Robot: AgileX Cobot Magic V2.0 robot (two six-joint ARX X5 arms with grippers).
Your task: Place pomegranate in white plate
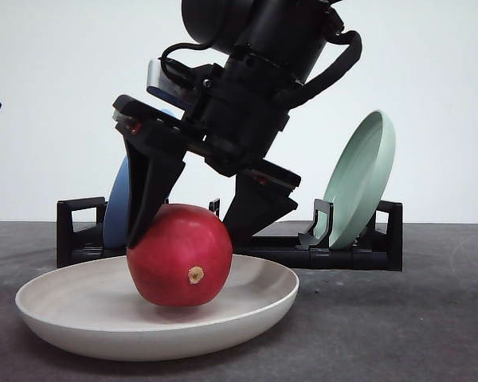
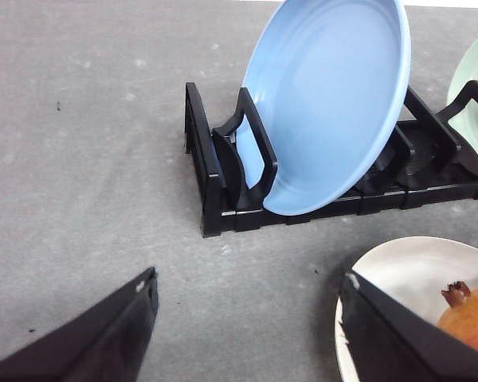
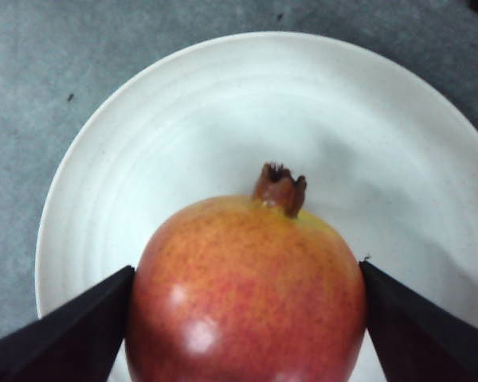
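- Toward the surface's near-left edge, the white plate [image 1: 80, 318] carries the pomegranate [image 1: 180, 255], resting near its centre.
- Right end effector [image 1: 193, 227] grasps the pomegranate, fingers against both flanks.
- Left end effector [image 2: 247, 334] hangs released near the blue plate [image 2: 327, 103].
- Risk: an uneven release could roll the round fruit over the shallow rim.

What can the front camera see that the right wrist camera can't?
Front view alone: the green plate and blue plate standing in the black rack, and the right gripper from outside, fingers against the fruit's sides. Right wrist view alone: the pomegranate's brown crown. Both: the pomegranate resting in the white plate.
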